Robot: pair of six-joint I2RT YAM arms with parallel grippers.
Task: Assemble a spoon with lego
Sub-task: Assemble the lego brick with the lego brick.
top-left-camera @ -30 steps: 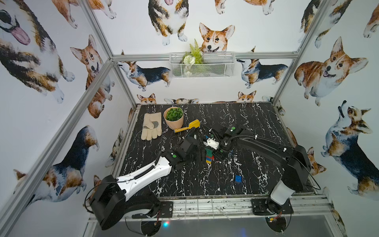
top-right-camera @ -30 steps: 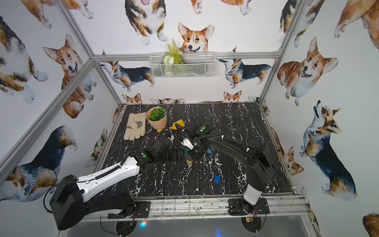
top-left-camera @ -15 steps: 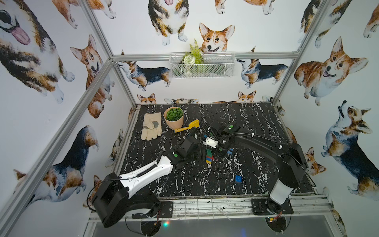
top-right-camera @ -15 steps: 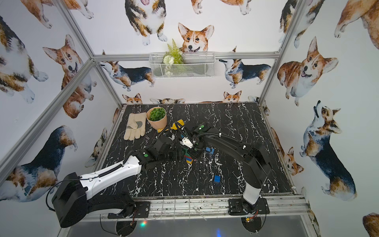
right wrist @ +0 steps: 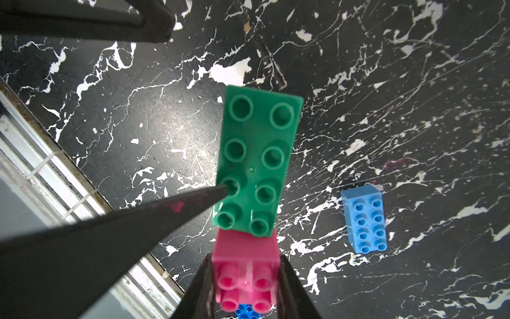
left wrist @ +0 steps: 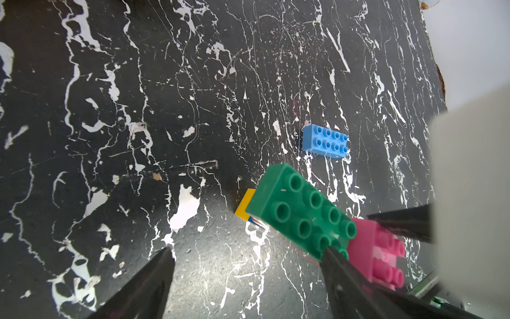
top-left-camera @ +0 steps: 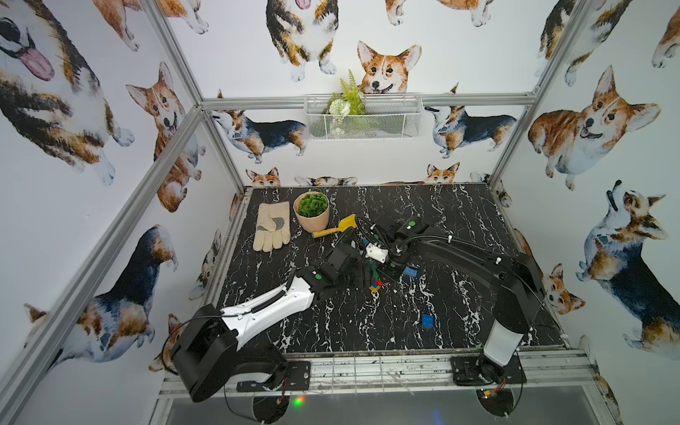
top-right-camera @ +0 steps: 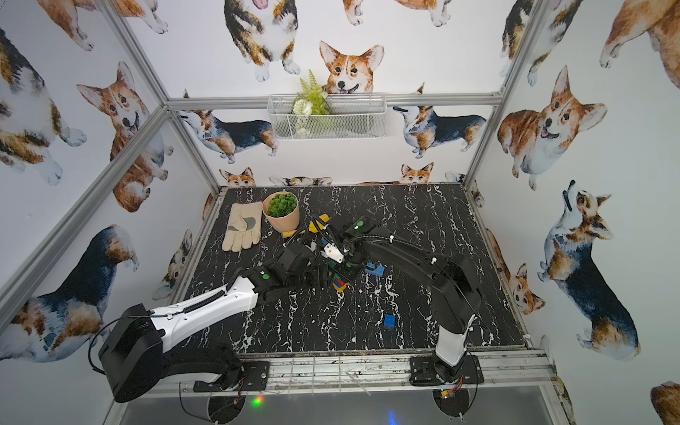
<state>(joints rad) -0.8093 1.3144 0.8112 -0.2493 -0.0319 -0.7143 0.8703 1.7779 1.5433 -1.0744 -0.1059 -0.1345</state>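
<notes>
My right gripper (right wrist: pixel 245 287) is shut on a pink brick (right wrist: pixel 245 248). A green brick (right wrist: pixel 259 154) sticks out from the pink one, studs toward the camera, and a darker blue brick (right wrist: pixel 247 313) peeks out behind it. My left gripper (left wrist: pixel 247 254) is open, and one of its fingers (right wrist: pixel 138 221) touches the green brick's (left wrist: pixel 300 212) edge. A yellow brick (left wrist: pixel 244 204) shows under the green one, with red and blue beside it (top-left-camera: pixel 375 285). Whether these are joined into the spoon I cannot tell. A light blue brick (top-left-camera: pixel 410 271) and a dark blue brick (top-left-camera: pixel 427 320) lie loose on the table.
A cream glove (top-left-camera: pixel 272 228), a potted plant (top-left-camera: pixel 312 210) and a yellow toy shovel (top-left-camera: pixel 336 227) lie at the back left. The metal front rail (top-left-camera: pixel 368 364) carries both arm bases. A wire basket (top-left-camera: pixel 362 117) hangs on the back wall.
Both arms have shifted only slightly around the bricks at the table's middle. The right grip and the open left jaws are unchanged.
</notes>
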